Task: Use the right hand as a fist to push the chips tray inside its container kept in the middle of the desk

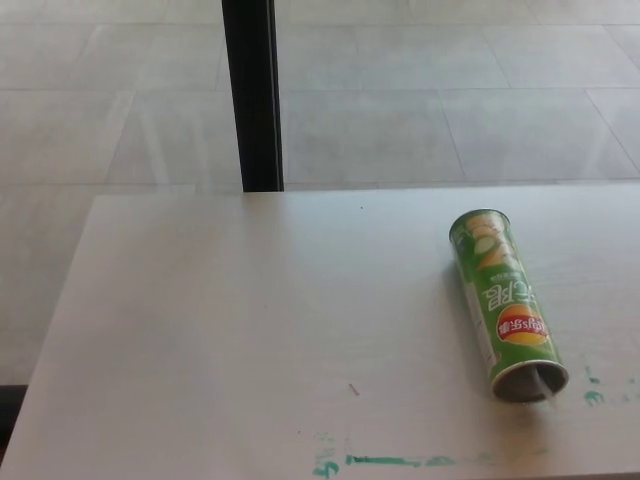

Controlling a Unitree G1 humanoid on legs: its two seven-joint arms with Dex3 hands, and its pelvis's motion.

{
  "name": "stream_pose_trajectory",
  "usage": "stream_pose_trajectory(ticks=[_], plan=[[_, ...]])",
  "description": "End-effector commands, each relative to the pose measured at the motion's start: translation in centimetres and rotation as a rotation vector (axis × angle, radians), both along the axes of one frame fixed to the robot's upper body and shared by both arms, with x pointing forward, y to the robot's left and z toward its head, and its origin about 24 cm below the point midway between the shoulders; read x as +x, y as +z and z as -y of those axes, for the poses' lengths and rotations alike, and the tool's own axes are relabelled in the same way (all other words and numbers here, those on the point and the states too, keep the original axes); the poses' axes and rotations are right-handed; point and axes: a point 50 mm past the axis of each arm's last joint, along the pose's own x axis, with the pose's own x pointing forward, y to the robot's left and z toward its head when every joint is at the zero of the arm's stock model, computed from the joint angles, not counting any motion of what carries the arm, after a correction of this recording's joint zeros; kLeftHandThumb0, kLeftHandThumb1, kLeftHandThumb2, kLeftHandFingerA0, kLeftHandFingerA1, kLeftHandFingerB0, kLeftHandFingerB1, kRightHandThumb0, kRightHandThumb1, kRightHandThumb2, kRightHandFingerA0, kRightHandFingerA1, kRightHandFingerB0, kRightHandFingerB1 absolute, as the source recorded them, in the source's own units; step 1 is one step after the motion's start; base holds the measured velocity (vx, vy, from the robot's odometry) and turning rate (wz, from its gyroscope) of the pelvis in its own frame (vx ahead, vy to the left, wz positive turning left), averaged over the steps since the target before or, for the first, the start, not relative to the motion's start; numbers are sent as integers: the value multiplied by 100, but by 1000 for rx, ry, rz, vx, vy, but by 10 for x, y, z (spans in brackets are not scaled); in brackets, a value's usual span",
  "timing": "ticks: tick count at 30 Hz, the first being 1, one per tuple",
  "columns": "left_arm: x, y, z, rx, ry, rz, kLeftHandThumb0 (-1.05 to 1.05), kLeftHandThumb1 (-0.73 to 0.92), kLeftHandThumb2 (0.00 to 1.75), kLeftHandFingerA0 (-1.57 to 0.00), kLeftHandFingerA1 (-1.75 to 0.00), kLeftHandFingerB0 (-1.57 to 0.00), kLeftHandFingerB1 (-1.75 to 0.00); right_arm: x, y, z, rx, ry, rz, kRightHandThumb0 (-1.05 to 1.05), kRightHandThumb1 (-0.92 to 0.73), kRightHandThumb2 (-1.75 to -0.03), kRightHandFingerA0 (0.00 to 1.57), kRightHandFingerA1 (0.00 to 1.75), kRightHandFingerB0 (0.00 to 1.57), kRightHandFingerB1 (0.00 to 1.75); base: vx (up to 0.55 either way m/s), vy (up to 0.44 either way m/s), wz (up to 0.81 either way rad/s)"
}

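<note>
A green chips can (505,300) lies on its side on the white desk (250,330), toward the right. Its open mouth (530,382) faces the near edge, and a thin edge of the clear tray shows at the rim. The closed far end points away from me. Neither of my hands shows in the head view.
Green paint marks (400,461) streak the desk near its front edge, and more dots sit right of the can. A black post (252,95) stands behind the desk on a tiled floor. The desk's left edge runs diagonally at picture left.
</note>
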Motion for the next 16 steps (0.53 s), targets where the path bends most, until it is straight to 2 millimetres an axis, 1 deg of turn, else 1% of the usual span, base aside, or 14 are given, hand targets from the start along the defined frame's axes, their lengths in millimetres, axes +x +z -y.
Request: stream_pose_trajectory(ticks=[1, 2, 3, 4, 5, 6, 7, 8, 9, 13, 14, 16], plan=[[3, 4, -4, 18, 22, 27, -63, 77, 62, -51, -55, -41, -44, -56, -98, 41, 570, -632, 478, -48, -69, -61, 87, 106, 49, 58, 0, 0, 0], [3, 4, -4, 18, 22, 27, -63, 77, 62, -51, -55, -41, -44, -56, -99, 41, 570, -632, 479, -48, -69, -61, 87, 106, 49, 58, 0, 0, 0], [3, 4, -4, 19, 22, 28, -64, 77, 63, -52, -57, -41, -44, -59, -104, 40, 619, -670, 482, -46, -67, -61, 85, 124, 51, 57, 0, 0, 0], [3, 4, -4, 27, 0, 10, -65, 79, 63, -51, -53, -39, -42, -62, -113, 40, 733, -709, 502, -41, -68, -60, 77, 118, 47, 56, 0, 0, 0], [3, 4, -4, 30, -10, 2, -65, 79, 63, -51, -53, -39, -42, -63, -116, 40, 773, -718, 512, -41, -68, -60, 77, 118, 47, 56, 0, 0, 0], [3, 4, -4, 28, -10, 5, -65, 79, 63, -50, -52, -40, -42, -63, -120, 40, 790, -725, 494, -42, -69, -60, 76, 100, 48, 58, 0, 0, 0], [2, 5, -4, 20, 3, 24, -64, 78, 63, -49, -53, -37, -43, -65, -124, 39, 816, -731, 497, -42, -69, -60, 78, 99, 51, 61, 0, 0, 0], [2, 5, -4, 23, 7, 21, -64, 77, 63, -49, -52, -38, -43, -66, -127, 38, 844, -737, 505, -41, -55, -97, 78, 93, 52, 70, 0, 0, 0], [1, 4, -4, 37, 1, 5, -66, 77, 63, -53, -52, -43, -43, -66, -132, 34, 851, -738, 483, -46, -69, -60, 72, 102, 52, 65, 0, 0, 0], [0, 5, -5, 36, 5, 4, -67, 77, 62, -53, -52, -43, -42, -67, -135, 31, 856, -741, 491, -45, -68, -60, 73, 103, 53, 64, 0, 0, 0], [1, 4, -4, 25, 17, 10, -67, 61, 97, -45, -61, -33, -54, -65, -139, 28, 864, -732, 470, -48, -69, -60, 67, 101, 52, 64, 0, 0, 0], [1, 5, -4, 28, 5, 3, -67, 61, 97, -45, -61, -33, -54, -65, -141, 27, 875, -729, 450, -48, -69, -60, 67, 101, 52, 64, 0, 0, 0]])
